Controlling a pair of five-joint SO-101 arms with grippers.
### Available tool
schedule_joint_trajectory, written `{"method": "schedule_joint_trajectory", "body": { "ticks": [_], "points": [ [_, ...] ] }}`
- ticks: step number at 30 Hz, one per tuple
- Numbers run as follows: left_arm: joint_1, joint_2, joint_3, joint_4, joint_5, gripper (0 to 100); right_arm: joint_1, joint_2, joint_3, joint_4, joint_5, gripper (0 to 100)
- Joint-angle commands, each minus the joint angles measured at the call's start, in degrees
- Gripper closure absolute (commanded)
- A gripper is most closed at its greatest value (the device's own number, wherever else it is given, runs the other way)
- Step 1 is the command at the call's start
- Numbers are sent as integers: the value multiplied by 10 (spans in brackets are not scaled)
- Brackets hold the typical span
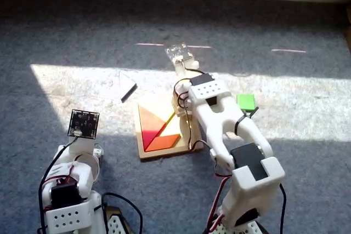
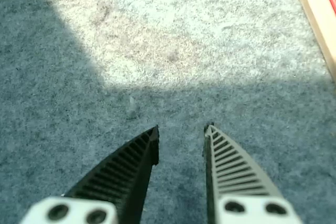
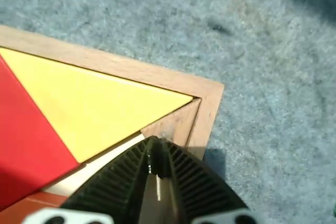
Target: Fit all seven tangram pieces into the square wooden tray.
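The square wooden tray (image 1: pixel 143 152) lies on the carpet and holds a red piece (image 1: pixel 149 125), a yellow piece (image 1: pixel 168 125) and an orange piece (image 1: pixel 163 143). My right arm (image 1: pixel 211 94) stretches over the tray's right side. Its gripper (image 3: pixel 156 148) is shut, with the tips down in the tray's corner (image 3: pixel 207 103) beside the yellow piece's (image 3: pixel 100 111) point. The left gripper (image 2: pixel 181 129) hangs open over bare carpet, left of the tray's edge (image 2: pixel 315 19). A green square (image 1: pixel 245 101) lies right of the tray. A pale flat piece (image 1: pixel 127 86) lies behind it to the left.
Grey carpet covers the whole surface, with a bright band of sunlight across the middle. The left arm (image 1: pixel 77 173) is folded back at the near left. Open carpet lies between it and the tray. Cables trail from both arm bases.
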Motion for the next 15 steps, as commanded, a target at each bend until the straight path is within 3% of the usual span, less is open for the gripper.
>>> {"method": "schedule_joint_trajectory", "body": {
  "ticks": [1, 8, 15],
  "points": [
    [-8, -26, -3, -11, -4, 845, 6, -3, -38, -13, 4, 994],
    [-8, -26, -3, -11, -4, 845, 5, -28, -58, 1, 4, 994],
    [-8, -26, -3, -11, -4, 845, 19, -158, -43, 59, 3, 994]
  ]
}}
